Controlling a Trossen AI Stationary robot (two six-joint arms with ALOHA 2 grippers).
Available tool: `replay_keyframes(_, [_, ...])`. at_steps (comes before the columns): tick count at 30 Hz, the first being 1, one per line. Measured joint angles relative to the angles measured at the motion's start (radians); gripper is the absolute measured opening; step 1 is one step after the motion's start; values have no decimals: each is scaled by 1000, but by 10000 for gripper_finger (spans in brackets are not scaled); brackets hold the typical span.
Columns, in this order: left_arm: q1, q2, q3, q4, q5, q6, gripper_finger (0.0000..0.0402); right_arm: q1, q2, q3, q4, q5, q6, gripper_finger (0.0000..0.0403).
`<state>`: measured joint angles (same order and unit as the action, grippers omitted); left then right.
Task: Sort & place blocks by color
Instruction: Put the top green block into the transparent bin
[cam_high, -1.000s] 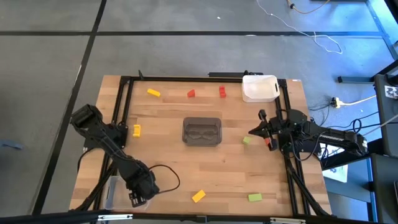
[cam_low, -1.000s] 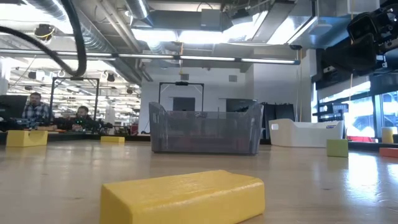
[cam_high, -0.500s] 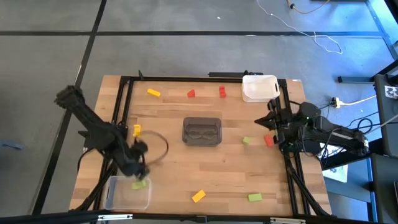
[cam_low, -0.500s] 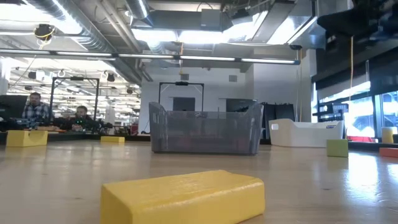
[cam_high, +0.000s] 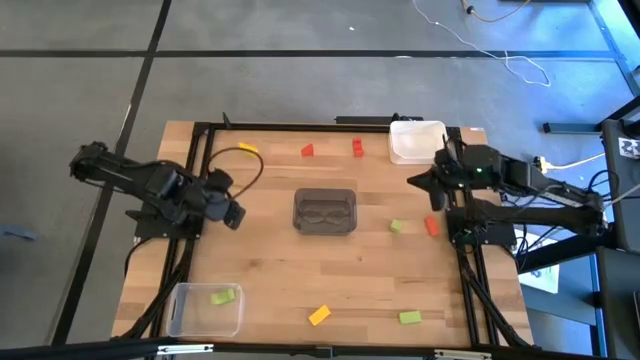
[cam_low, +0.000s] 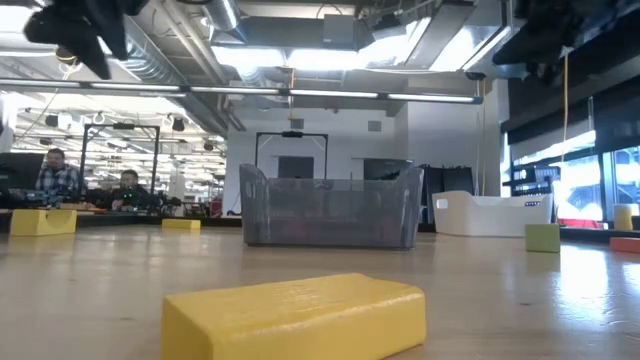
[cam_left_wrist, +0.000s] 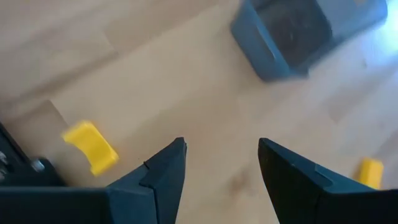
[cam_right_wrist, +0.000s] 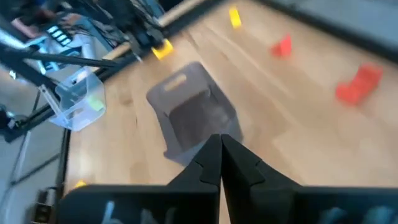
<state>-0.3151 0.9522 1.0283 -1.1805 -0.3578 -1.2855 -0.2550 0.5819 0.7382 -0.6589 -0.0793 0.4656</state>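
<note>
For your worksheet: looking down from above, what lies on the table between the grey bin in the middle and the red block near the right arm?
In the high view, one light green block lies between the grey bin and the red block; otherwise that stretch is bare wood.

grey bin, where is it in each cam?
High view: grey bin at the table's middle.
Low view: centre, behind the near yellow block.
Left wrist view: top right corner, beyond the open left hand.
Right wrist view: centre, just past the shut right hand.
Shared landmark: the bin itself.
</note>
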Motion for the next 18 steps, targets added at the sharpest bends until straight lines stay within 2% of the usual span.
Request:
replay_keyframes(5, [103,-2,0,1,-22,109,193,0,78,38,23,-1,101,5])
replay_keyframes(8, [149,-2,0,5,-25,155,193,0,104,38,27,0,103,5])
replay_keyframes(15, [205,-2,0,15,-35,247,193,-1,158,37,95,7,240,5])
replay_keyframes(18, [218,-2,0,15,-44,272,193,-1,175,37,121,8,235,5])
